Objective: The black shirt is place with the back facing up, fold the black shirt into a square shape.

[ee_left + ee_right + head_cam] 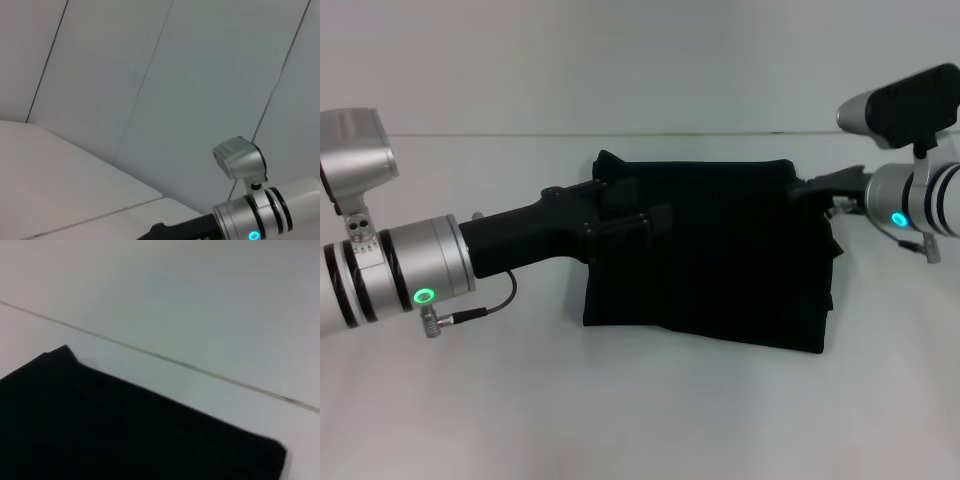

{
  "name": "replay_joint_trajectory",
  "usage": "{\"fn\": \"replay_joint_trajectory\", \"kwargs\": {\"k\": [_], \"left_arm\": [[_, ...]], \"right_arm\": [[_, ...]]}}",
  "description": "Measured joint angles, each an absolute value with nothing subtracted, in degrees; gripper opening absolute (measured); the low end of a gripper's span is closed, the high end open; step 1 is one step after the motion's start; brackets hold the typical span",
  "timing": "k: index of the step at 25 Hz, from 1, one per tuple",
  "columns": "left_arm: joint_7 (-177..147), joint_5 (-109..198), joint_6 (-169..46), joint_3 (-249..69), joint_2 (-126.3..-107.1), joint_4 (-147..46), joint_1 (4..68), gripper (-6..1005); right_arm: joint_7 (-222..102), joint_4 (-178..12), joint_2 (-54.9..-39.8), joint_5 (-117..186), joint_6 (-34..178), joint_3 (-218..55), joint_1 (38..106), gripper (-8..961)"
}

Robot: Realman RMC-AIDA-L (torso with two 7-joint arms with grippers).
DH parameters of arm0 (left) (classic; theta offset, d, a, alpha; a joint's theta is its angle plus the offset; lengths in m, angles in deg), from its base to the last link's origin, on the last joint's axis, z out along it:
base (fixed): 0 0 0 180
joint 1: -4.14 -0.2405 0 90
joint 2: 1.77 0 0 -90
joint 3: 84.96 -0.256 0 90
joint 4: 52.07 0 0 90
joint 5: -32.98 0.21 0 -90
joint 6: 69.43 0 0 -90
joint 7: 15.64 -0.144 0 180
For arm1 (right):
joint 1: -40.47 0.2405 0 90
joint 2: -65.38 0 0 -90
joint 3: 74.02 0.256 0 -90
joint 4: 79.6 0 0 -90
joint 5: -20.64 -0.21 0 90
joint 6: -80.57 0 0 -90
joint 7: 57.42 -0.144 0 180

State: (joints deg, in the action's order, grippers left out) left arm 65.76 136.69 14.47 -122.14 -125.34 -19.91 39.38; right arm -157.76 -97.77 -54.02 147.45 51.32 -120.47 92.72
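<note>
Head view: the black shirt (720, 255), a plain matte soft-fabric garment, lies at centre frame on the white bench (640, 410), already folded into a compact, roughly rectangular block. My left pincer (655, 218) reaches in from the left edge, its black body over the block's upper left corner. Black on black, but it is released, not clenched on cloth. My right pincer (798, 188) comes in from the right edge and meets the block's upper right corner; its state is not determinable. A loose flap shows at the block's right side.

Left wrist view: only pale wall panels, a strip of bench at lower left, and my right arm's silver wrist (260, 217) at lower right. No shirt, no own fingers visible.

Right wrist view: the shirt fills the lower left, its folded far edge running diagonally down to the lower right corner, bench beyond.

Assessment: the fabric looks light, limp and non-slippery, with no stiffness; layers will likely shift if dragged. I judge the best hold is at corners or along a folded edge, pinching all the layers together.
</note>
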Motion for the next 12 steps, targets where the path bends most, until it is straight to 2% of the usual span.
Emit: {"fn": "replay_joint_trajectory", "kwargs": {"k": [7, 12], "left_arm": [[65.7, 136.7, 12.8, -121.9, -124.99, -19.5, 40.1, 733], [65.7, 136.4, 8.9, -122.1, -124.47, -19.7, 41.8, 736]], "right_arm": [[-157.4, -103.6, -54.35, 140.2, 54.4, -120.1, 89.5, 1], [-156.4, -111.1, -53.78, 132.4, 44.5, -120.1, 83.4, 2]]}}
